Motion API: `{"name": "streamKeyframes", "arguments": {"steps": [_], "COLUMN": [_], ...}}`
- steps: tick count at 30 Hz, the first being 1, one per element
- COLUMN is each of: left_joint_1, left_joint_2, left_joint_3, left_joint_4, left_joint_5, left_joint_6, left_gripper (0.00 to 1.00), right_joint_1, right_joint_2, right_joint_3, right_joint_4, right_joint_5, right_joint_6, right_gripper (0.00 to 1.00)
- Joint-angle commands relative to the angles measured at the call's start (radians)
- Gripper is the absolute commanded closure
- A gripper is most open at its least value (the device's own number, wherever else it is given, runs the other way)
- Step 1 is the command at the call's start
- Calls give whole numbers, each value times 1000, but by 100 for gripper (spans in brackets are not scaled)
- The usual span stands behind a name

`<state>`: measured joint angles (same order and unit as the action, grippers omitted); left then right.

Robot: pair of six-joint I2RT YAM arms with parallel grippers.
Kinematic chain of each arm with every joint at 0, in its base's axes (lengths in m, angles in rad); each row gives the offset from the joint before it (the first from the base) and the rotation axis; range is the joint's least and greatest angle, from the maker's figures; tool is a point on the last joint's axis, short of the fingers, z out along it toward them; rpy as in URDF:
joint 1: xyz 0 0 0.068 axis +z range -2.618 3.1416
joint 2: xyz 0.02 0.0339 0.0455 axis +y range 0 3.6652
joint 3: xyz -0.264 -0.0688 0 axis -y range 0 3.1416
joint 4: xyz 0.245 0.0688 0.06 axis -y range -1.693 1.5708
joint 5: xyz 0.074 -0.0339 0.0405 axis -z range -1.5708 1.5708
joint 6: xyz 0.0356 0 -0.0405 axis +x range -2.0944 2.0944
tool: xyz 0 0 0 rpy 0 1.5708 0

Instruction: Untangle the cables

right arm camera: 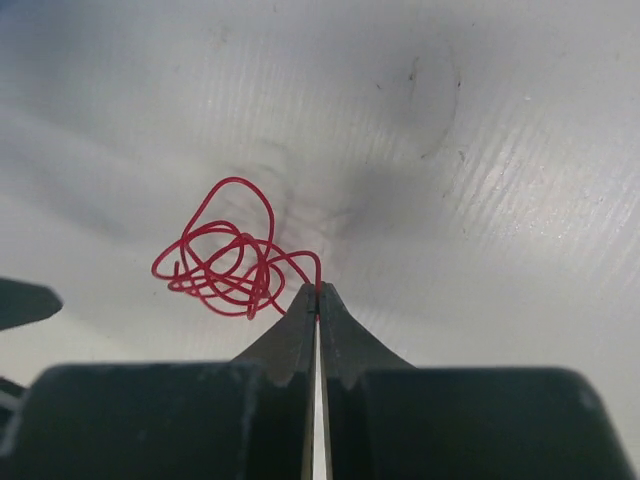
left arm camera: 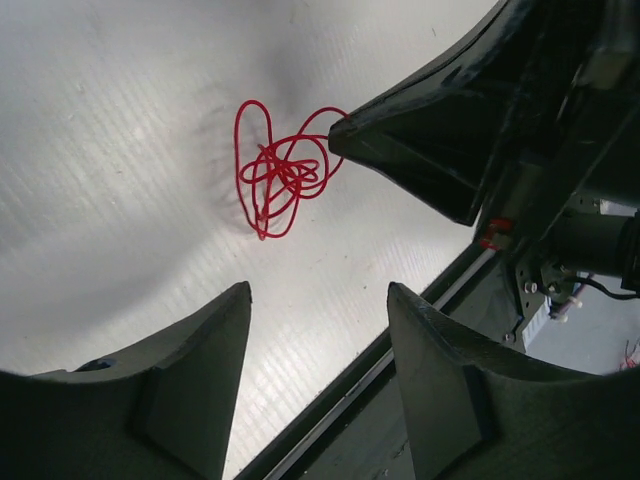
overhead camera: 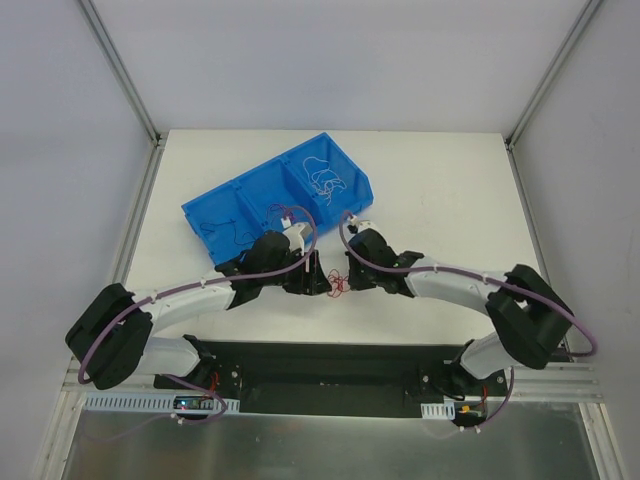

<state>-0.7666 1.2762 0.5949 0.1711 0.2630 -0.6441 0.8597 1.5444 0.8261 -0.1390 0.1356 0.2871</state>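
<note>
My right fingers [right arm camera: 318,290] are pressed together with the end of the red cable [right arm camera: 225,270] pinched at their tips – the rest of it hangs off as 1 small loopy tangle just left of the tips, over the white desk [right arm camera: 480,150]; I can't tell if it touches the surface. My left fingers [left arm camera: 318,300] stand apart with nothing between them, the red tangle just beyond their tips. From the top, both pairs of fingers face each other near the middle of the desk, red tangle in the small gap between them – just in front of the blue bin [overhead camera: 215,215]. The bin has 3 compartments and sits tilted on the far side of the desk; a white cable [overhead camera: 325,180] lies curled in its right compartment.
</note>
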Motion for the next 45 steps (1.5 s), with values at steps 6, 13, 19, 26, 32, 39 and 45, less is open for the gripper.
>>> {"name": "streamKeyframes", "arguments": {"steps": [6,13,19,26,32,39,45], "left_joint_1": [-7,-8,-8,-8,-7,-26,-26], "left_joint_2": [-55,-127,-138,-216,-226,-202,-163], "left_joint_3": [-81,-141,-126,-184,-182,-144,-126], "left_joint_4": [307,546,706,854,823,771,676], "left_joint_5": [226,258,343,283,243,268,245], "left_joint_6": [-11,-48,-89,-118,-106,-80,-34], "left_gripper": [36,44,27,24,27,36,32], "right_joint_1": [-132,-243,-298,-315,-321,-324,-323], "right_joint_2": [-318,-561,-700,-780,-802,-790,-793], "right_joint_3": [-290,-413,-389,-366,-363,-352,-332], "right_joint_4": [376,429,391,303,314,374,421], "right_joint_5": [-226,-393,-547,-542,-562,-550,-564], "right_joint_6": [104,233,374,408,472,558,610], "right_gripper": [100,100,100,100,100,100,100]}}
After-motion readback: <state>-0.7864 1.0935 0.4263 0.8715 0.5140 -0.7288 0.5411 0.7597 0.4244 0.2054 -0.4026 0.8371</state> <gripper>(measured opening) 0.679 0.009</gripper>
